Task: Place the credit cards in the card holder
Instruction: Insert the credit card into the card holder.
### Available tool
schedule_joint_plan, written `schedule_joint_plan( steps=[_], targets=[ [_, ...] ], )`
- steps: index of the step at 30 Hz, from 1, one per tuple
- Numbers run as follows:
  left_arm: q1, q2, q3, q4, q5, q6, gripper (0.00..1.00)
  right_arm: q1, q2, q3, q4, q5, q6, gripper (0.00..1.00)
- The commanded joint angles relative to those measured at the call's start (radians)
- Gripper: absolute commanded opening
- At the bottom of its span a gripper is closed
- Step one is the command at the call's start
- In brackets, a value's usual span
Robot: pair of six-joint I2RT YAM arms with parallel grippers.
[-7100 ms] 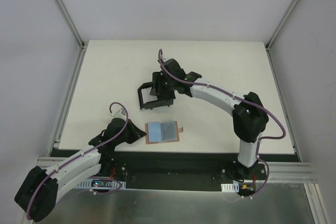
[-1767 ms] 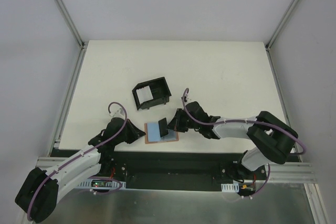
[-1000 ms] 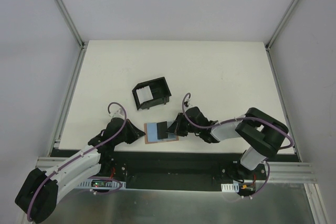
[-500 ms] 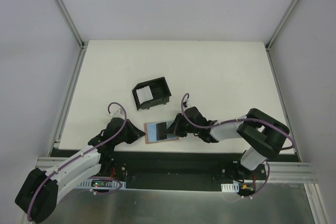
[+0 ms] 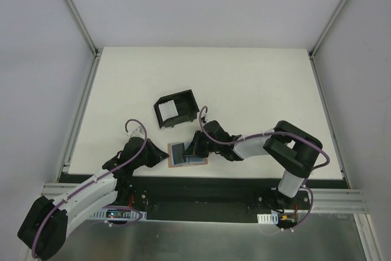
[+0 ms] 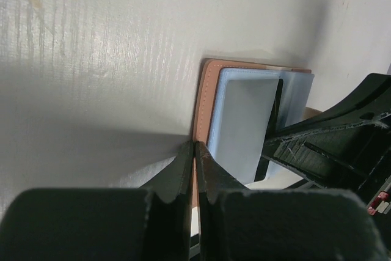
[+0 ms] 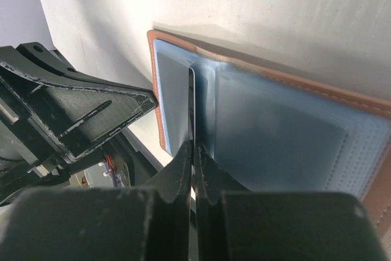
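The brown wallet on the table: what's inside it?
The open card holder shows light blue pockets. The right end effector holds one card, mostly inside the left pocket, by its edge near the fold. Whether any other cards already sit inside the pockets cannot be seen; the lining covers them.

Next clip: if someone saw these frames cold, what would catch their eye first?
Both arms meet at the open tan card holder at the near edge of the table. The left gripper is shut on its leather rim, and the right gripper pinches the edge of a credit card lying in the left pocket. Farther back sits a black open-sided box with something white inside.
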Motion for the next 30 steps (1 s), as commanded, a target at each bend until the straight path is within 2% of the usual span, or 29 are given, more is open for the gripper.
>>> schedule_joint_plan(
  steps=[1, 6, 10, 22, 30],
  targets=[
    [0.012, -0.009, -0.024, 0.002, -0.002, -0.011, 0.00, 0.015, -0.011, 0.024, -0.061, 0.011, -0.042, 0.05],
    [0.012, -0.012, -0.029, 0.002, -0.004, -0.014, 0.00, 0.013, -0.137, 0.016, -0.224, 0.126, -0.137, 0.30],
    [0.012, -0.012, -0.031, 0.002, -0.002, -0.011, 0.00, 0.013, -0.163, 0.038, -0.274, 0.142, -0.174, 0.36],
    [0.012, -0.020, -0.034, 0.004, -0.002, -0.016, 0.00, 0.039, 0.002, 0.183, -0.283, 0.001, -0.177, 0.37],
    [0.012, -0.023, -0.031, 0.004, -0.002, -0.013, 0.00, 0.058, -0.025, 0.210, -0.283, 0.011, -0.216, 0.33]
  ],
)
